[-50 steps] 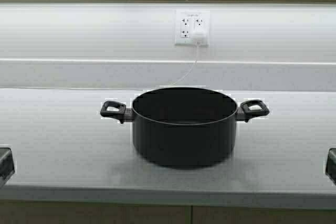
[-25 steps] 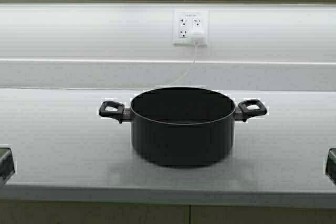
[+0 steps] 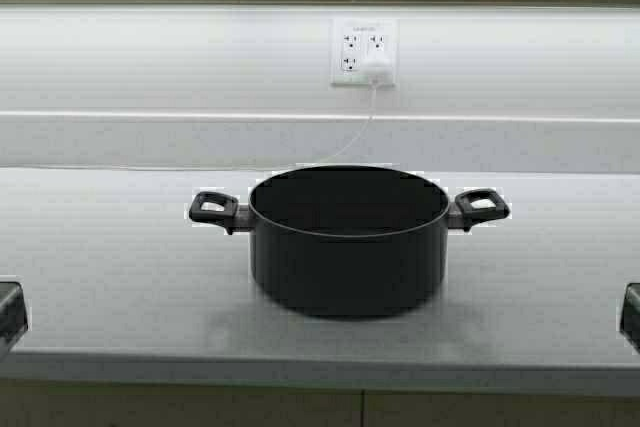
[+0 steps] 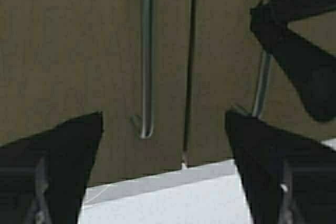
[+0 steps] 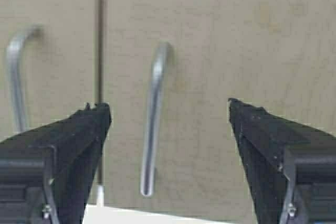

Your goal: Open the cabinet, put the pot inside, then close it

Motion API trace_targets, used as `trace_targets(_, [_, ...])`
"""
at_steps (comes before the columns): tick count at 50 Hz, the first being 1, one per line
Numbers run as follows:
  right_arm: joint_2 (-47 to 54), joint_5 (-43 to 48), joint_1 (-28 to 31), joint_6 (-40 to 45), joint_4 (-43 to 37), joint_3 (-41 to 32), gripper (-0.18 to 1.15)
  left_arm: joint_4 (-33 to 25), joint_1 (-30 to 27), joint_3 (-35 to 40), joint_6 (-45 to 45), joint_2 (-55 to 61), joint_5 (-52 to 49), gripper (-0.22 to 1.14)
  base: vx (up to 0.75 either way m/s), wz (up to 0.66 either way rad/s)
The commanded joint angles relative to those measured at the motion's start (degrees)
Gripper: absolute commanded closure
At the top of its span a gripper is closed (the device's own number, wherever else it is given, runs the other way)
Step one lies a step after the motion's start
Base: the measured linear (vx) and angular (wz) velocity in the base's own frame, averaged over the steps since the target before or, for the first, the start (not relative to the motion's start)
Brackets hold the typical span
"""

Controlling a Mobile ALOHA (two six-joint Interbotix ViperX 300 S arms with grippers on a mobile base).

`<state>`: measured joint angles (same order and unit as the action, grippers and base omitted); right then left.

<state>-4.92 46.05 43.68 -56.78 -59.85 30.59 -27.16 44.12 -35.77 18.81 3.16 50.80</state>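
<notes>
Both grippers, left (image 4: pixel 163 124) and right (image 5: pixel 169 109), gape before the shut cabinet (image 5: pixel 236 51), each framing a handle (image 5: pixel 152 129).

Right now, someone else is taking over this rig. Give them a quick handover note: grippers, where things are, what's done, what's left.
Left gripper: open, raised in front of the cabinet, jaws either side of the left door's handle, not gripping it.
Right gripper: open, facing the right door's handle, also not gripping.
Cabinet: both doors shut.
Pot: upright on the counter, no lid, nothing touching it.
Done: both arms lifted to the handles.
Left: grip the handles, open the doors, lift the pot inside, close the doors.
</notes>
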Motion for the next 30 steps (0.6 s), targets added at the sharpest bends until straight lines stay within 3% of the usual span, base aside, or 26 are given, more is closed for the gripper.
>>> trace_targets(1, [0.97, 1.23, 0.18, 1.32, 0.18, -2.46, -0.01, -1.58, 0.09, 5.98, 0.26, 2.64, 1.58, -0.08, 0.00, 0.00])
trace_targets(13, [5.27, 1.76, -2.37, 3.69, 0.62, -6.86, -0.01, -2.02, 0.09, 13.18, 0.53, 7.56, 2.20, -0.08, 0.00, 0.00])
trace_targets(18, [6.50, 1.49, -2.37, 3.78, 0.62, -8.88, 0.08, -2.20, 0.00, 14.94, 0.79, 9.05, 2.20, 0.00, 0.00, 0.00])
trace_targets(22, [7.38, 0.00, -2.37, 3.78, 0.44, -10.20, 0.31, -2.46, 0.00, 16.26, 0.79, 10.11, 1.05, 0.24, 0.00, 0.00])
trace_targets(27, [8.09, -1.05, -2.37, 3.78, 0.35, -11.16, 0.76, -2.99, 0.09, 17.49, 0.97, 10.55, -1.93, 0.81, -0.01, 0.02])
trace_targets(30, [8.35, -1.05, -2.37, 3.78, 0.35, -11.16, 1.00, -2.99, -0.09, 18.37, 1.05, 10.72, -2.90, 1.06, -0.01, 0.01])
